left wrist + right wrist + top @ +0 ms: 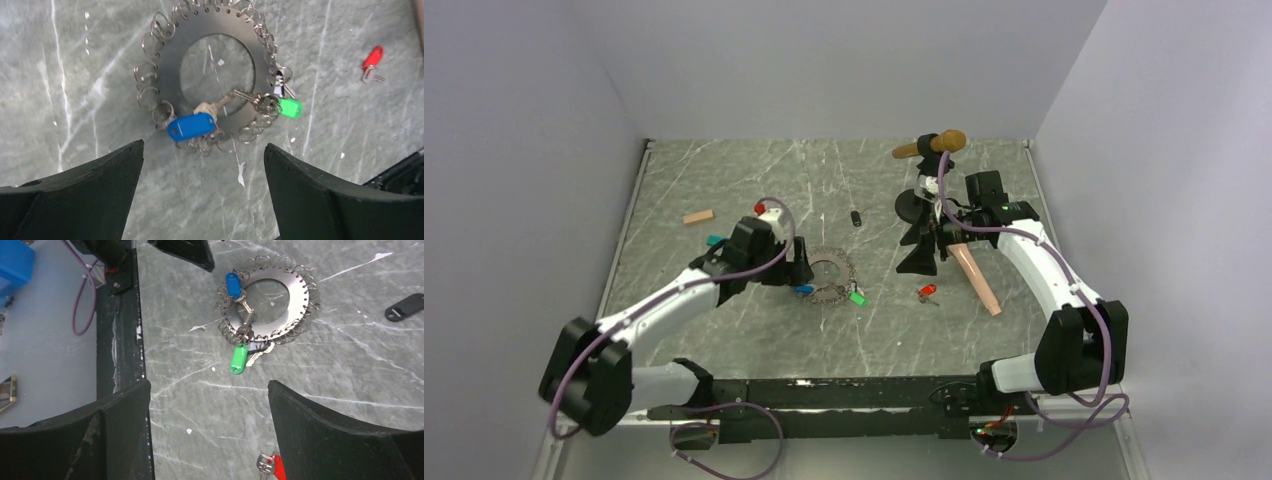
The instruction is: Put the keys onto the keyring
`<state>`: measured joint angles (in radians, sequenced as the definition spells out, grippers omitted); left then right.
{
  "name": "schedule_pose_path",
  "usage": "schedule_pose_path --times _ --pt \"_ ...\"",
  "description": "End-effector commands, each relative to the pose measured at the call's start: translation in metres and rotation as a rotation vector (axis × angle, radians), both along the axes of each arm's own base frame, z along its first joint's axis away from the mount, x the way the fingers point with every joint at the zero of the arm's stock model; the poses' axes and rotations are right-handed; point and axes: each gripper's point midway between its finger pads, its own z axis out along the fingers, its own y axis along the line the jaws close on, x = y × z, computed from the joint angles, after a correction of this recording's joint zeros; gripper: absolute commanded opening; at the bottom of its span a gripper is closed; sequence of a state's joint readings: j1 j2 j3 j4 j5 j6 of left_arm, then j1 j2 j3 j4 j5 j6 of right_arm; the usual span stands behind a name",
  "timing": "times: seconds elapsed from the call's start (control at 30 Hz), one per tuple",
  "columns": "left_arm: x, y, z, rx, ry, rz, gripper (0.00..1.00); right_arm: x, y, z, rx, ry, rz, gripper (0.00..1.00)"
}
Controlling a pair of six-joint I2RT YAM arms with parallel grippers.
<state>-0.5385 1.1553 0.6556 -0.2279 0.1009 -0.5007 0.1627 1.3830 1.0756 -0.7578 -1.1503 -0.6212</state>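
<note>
Left gripper (202, 150) is hovering by the keyring (167, 80) lying mid table (724, 190), fingers spread wide, gripping nothing. Blue-tag key (190, 126) and green-tag key (290, 107) are sitting on its rim (looking hooked on). Red-tag key (372, 57) is lying loose near the right gripper (209, 385), also gaping empty.

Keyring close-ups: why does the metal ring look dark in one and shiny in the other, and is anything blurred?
Left wrist view: the keyring reflects little light and reads dark grey; the near fingers are black and soft-edged. Right wrist view: the same disc catches the light and shines silver, the green key sharp. Top view: even light, faint shadows, the red key tiny.
</note>
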Motion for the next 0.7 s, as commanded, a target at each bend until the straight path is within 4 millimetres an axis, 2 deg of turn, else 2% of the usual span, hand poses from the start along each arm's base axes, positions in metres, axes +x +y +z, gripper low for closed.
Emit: schedule_pose_path --times 0.0,0.03,0.13,0.2,0.43,0.5,0.67 --pt "0.012 -0.003 -0.006 0.095 0.082 -0.073 0.90 0.001 -0.003 0.013 0.000 -0.090 0.005 0.92" --pt "0.017 -0.002 -0.008 0.115 0.090 -0.083 0.88 0.000 -0.003 0.014 0.000 -0.094 0.005 0.92" --pt "0.035 0.002 -0.006 0.145 0.112 -0.120 0.65 -0.003 -0.002 0.015 0.007 -0.102 0.019 0.94" --pt "0.043 0.008 -0.009 0.175 0.143 -0.134 0.57 -0.005 -0.001 0.016 0.012 -0.104 0.029 0.94" --pt "0.056 0.027 -0.028 0.234 0.180 -0.167 0.53 -0.006 -0.001 0.015 0.011 -0.106 0.037 0.94" --pt "0.059 0.025 -0.031 0.206 0.190 -0.181 0.48 -0.006 0.000 0.014 0.009 -0.104 0.039 0.94" --pt "0.060 0.019 -0.040 0.134 0.218 -0.203 0.46 -0.005 0.000 0.012 0.004 -0.099 0.040 0.94"
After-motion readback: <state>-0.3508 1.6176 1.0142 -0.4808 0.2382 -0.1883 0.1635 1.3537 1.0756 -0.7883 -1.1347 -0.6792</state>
